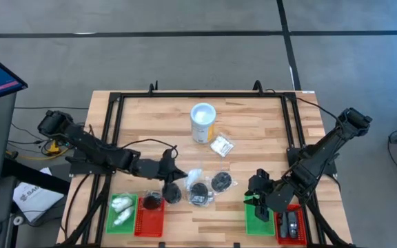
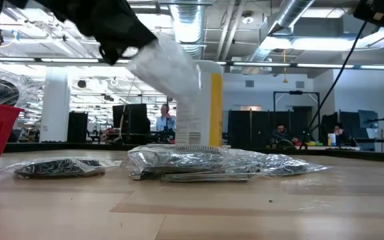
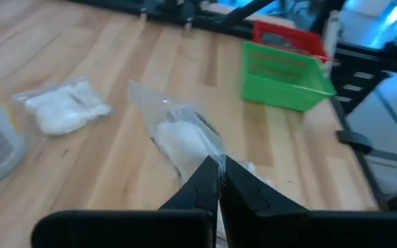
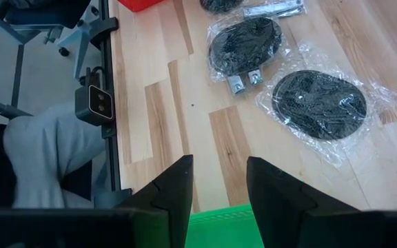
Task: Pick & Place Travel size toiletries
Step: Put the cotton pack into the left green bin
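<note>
My left gripper [image 1: 182, 174] is shut on a clear-wrapped white packet [image 3: 181, 138], which is raised above the table's middle [image 2: 169, 63]. Below and beside it, several black round packets [image 1: 198, 193] [image 4: 319, 103] lie flat on the wood. Another white packet [image 1: 221, 146] rests near the white tub [image 1: 202, 122]. My right gripper [image 4: 219, 186] stands open and empty above the right green tray [image 1: 257, 219]. The left green tray [image 1: 121, 210] has white packets in it. The left red tray [image 1: 150, 215] has a black round one. My left gripper pinches the near end of the packet's clear wrapper [image 3: 214, 160] between its two shut fingers. The fingers slant down from the table's left side. The packet sticks out past the fingertips, tilted, and is lifted clear of the table [image 2: 172, 73].
The tall white tub with a yellow label [image 2: 205, 107] stands behind the raised packet. A right red tray [image 1: 291, 224] with dark pieces sits beside the right green one. A black frame [image 1: 116, 103] borders the table. People sit in the room beyond.
</note>
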